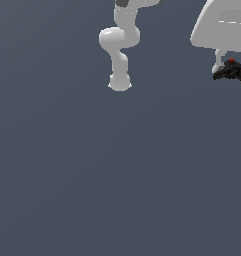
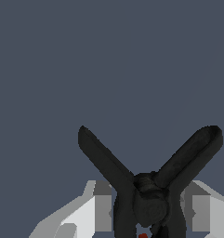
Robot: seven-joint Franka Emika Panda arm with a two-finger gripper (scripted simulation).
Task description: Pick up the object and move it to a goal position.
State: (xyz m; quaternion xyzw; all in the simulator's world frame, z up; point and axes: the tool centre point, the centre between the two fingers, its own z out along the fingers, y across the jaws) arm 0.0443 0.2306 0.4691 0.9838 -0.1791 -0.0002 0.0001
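Black clamp [image 2: 150, 195] w/ splayed prongs betw. white fingers [image 2: 97, 207]; gripped both sides

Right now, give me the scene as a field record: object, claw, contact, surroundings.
object: black clamp with two splayed prongs and a small red dot on top
object location: far upper edge of the exterior view's right, partly cut off by the frame
claw: white, one finger on each side of the clamp's body
contact: fingers appear pressed against the clamp; grip looks closed on it
arm: white arm base stands toward the top middle of the exterior view
surroundings: plain dark grey floor
goal marker: none visible
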